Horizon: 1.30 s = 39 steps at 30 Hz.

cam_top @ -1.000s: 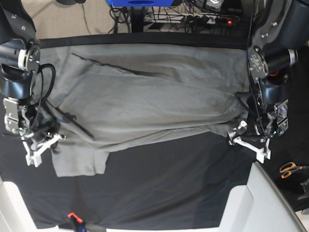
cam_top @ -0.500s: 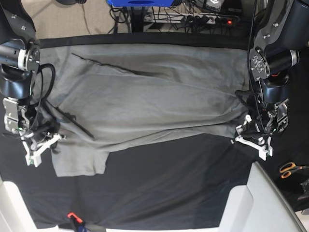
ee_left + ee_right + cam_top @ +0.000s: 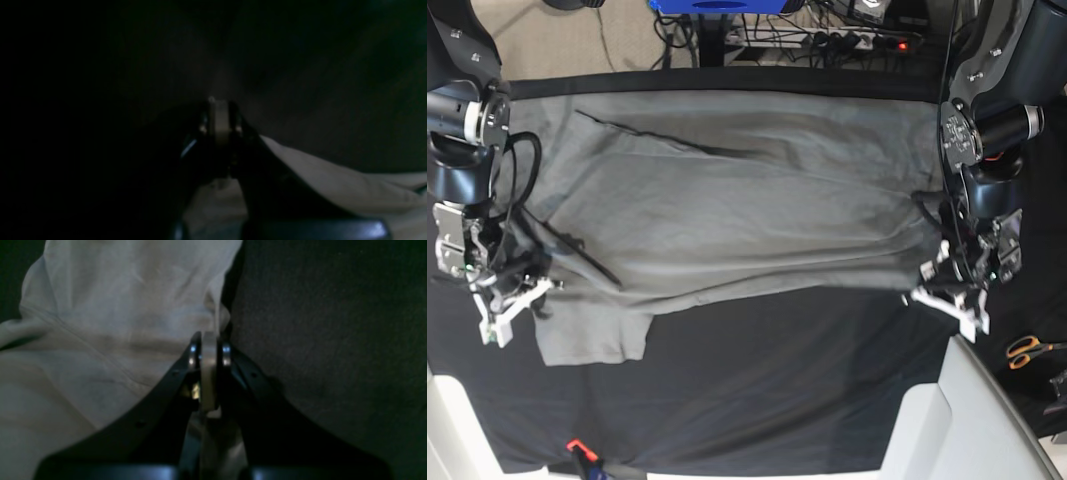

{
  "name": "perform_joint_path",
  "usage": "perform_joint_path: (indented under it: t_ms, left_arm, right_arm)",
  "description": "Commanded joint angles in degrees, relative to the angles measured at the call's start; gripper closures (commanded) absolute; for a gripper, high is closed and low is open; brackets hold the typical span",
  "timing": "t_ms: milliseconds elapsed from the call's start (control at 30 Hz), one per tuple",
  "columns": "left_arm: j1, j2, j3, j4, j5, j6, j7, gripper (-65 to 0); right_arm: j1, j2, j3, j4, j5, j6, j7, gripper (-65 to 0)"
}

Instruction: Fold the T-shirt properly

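At the left edge of the base view, the right hand (image 3: 512,305) pinches the T-shirt (image 3: 737,200) by its lower-left part. The shirt spreads across the upper middle of the desk (image 3: 767,400). At right, the left hand (image 3: 949,300) pinches its edge.

No readable text, labels, brands or numbers in any view. T-shirt (image 3: 727,200) shows plain grey fabric, no print visible. Wrist views too dark and blurred to make out any markings on the gripper parts.
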Motion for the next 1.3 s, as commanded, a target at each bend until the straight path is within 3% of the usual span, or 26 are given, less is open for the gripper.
perform_joint_path:
  t_ms: [0,533,667,900,1267]
  left_arm:
    - [-2.2,-1.0,-0.1,2.4,-0.4,-0.2,-1.3,0.0]
    - [-2.5,-0.8,-0.1,10.2,-0.9,-0.2,-1.3,0.0]
    - [-2.5,-0.9,-0.1,10.2,-0.9,-0.2,-1.3,0.0]
    - [-2.2,-1.0,-0.1,10.2,-0.9,-0.2,-1.3,0.0]
    - [-2.0,-1.0,-0.1,10.2,-0.3,-0.2,-1.3,0.0]
  right_arm:
    - [2.0,0.9,0.3,2.4,0.5,0.3,1.7,-0.2]
    - [2.8,0.9,-0.2,7.8,0.5,0.3,2.0,-0.2]
    - [2.9,0.9,-0.5,7.6,0.3,0.3,6.6,-0.2]
    - [2.9,1.4,-7.3,7.6,0.3,0.3,7.1,-0.2]
    - [3.7,2.5,-6.9,7.3,0.3,-0.1,7.2,-0.2]
